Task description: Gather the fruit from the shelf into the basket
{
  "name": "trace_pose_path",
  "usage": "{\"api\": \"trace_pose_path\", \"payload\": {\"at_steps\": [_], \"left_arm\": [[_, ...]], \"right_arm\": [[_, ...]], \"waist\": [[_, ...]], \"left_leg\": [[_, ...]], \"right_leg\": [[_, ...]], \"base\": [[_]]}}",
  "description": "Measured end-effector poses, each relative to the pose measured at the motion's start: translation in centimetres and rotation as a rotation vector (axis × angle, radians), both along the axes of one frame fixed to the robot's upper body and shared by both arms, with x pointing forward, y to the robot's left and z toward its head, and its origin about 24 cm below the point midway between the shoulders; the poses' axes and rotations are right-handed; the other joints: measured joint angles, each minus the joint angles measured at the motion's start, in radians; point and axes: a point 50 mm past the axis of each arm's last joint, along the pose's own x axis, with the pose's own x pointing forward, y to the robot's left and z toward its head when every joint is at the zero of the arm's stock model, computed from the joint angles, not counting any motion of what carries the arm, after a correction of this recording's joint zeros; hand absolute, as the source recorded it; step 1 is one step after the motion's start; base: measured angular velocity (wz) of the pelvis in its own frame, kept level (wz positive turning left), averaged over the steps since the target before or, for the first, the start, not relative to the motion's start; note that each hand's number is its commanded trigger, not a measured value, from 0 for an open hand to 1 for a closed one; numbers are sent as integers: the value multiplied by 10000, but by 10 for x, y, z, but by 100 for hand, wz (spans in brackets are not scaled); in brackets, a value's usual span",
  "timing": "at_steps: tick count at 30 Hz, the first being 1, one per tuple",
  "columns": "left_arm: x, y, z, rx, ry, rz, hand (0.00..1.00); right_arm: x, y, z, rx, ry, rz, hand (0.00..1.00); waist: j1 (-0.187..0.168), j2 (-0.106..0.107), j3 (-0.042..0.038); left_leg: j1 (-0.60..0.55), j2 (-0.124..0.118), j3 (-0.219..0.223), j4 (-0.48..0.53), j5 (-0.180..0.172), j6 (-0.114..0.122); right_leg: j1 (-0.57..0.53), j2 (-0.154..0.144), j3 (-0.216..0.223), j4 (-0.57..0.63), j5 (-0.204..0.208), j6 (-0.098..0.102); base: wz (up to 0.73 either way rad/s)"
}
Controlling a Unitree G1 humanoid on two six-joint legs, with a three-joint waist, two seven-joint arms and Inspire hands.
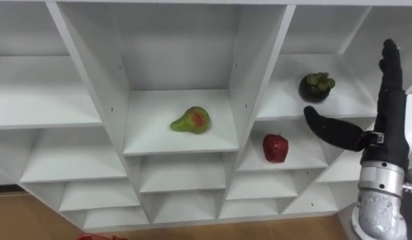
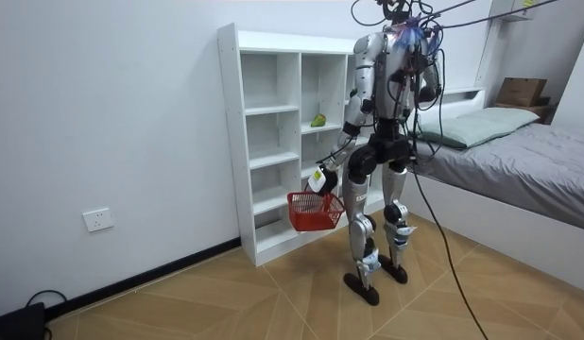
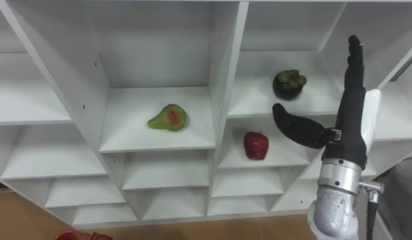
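A green pear with a red blush (image 1: 191, 121) lies in the middle compartment of the white closet (image 1: 247, 73). One column to the right, a dark mangosteen (image 1: 316, 87) sits on the upper shelf, and a red apple (image 1: 275, 148) stands on the shelf below it. My right hand (image 1: 391, 110) is raised in front of that right column, open, fingers straight up and thumb pointing left toward the apple, touching nothing. In the room view my left hand (image 2: 320, 179) hangs low, shut on the handle of a red basket (image 2: 314, 210).
I stand upright, close in front of the closet (image 2: 231, 142) on a wooden floor. A bed (image 2: 519, 170) lies at the room view's right, to my right. The other closet compartments hold nothing.
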Motion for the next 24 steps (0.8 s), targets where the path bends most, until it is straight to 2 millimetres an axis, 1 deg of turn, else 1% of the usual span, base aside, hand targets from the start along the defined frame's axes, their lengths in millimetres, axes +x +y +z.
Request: {"api": "trace_pose_path", "payload": {"at_steps": [5, 9, 14, 16, 18, 21, 24], "left_arm": [[1, -1, 0, -246, 0, -119, 100], [3, -2, 1, -343, -51, -176, 100], [3, -2, 1, -348, -49, -175, 100], [4, -2, 2, -339, -94, -153, 100], [4, 0, 3, -322, -192, -34, 100], [3, 2, 3, -298, -213, 76, 100], [3, 2, 3, -281, -211, 98, 100]], "right_arm": [[6, -2, 2, -7, 192, 351, 0], [10, -4, -3, 54, 475, 408, 0], [12, -11, -7, 165, 841, 293, 0], [13, -11, -6, 151, 826, 311, 0], [17, -11, -2, 74, 718, 448, 0], [22, -10, 2, -90, 612, 634, 0], [25, -10, 2, -104, 670, 652, 0]], "waist": [[-37, -19, -3], [-8, -57, -12], [24, -76, -7], [28, -135, 8], [29, -235, 41], [48, -309, 29], [104, -331, 32]], "left_leg": [[-91, -6, -162, 59, 5, -4], [-151, -8, -211, 76, 28, -13], [-152, -8, -254, 71, 44, -26], [-147, -8, -273, 43, 76, -37], [-149, -7, -306, 22, 118, -54], [-147, -4, -308, 18, 133, -60], [-148, -11, -310, 19, 138, -53]], "right_leg": [[6, -14, -176, -3, 1, -3], [7, -31, -341, -10, 2, -3], [3, -28, -361, -17, 2, -3], [-5, -31, -394, -17, 2, -3], [-16, -28, -429, -16, 6, -12], [-15, -23, -428, -15, 17, -30], [-14, -30, -426, -14, 26, -43]], "base": [[10], [9], [1], [2], [4], [0], [0]]}}
